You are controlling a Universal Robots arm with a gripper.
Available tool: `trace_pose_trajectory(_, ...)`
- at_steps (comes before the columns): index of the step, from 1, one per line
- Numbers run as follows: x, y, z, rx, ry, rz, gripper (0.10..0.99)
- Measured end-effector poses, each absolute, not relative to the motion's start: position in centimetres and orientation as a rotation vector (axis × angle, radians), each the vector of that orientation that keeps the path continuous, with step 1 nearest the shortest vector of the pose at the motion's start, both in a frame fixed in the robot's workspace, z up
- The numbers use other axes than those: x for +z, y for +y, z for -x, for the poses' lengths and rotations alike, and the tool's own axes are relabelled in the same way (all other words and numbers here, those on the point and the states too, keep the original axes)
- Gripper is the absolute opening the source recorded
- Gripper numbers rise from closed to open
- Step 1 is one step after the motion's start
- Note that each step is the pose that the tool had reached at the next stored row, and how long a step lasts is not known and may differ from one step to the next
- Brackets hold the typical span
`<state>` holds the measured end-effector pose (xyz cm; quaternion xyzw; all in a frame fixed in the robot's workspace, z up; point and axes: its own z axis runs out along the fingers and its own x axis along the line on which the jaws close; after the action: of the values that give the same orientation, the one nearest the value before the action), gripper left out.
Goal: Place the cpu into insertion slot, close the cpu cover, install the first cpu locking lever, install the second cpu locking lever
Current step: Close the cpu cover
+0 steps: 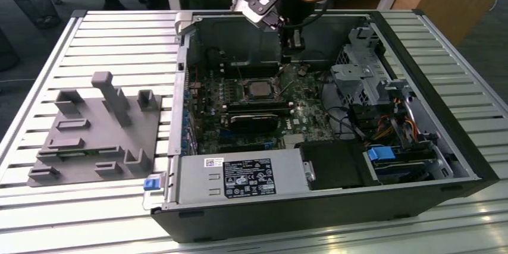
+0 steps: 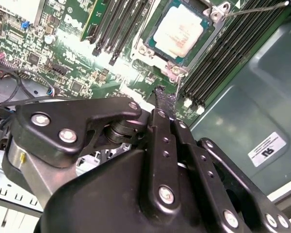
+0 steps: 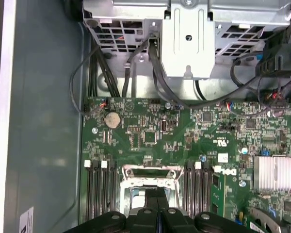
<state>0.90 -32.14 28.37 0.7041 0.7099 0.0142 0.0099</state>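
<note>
Flat square silver-grey cpu (image 2: 177, 31) sits in silvery-rimmed insertion slot (image 2: 144, 49); judged light, stiff, fragile: grip edges. Jaws pressed together, empty.

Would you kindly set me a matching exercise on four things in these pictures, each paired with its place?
Things:
1. the cpu
2. grey fixture
3. gripper
4. blue tab

Places:
a. on the slatted table, outside the case, at the exterior view's left
b. in the insertion slot
c. at the case's outer edge, beside the labelled power supply
d. inside the open case, over the green board

Pairs: 1-b, 2-a, 3-d, 4-c.
</note>
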Motion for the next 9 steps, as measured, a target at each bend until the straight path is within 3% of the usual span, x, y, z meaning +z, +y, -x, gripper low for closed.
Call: trace_pose_trajectory(9,27.8,-32.1,-2.4,0.043,2.235,-2.181,0.106)
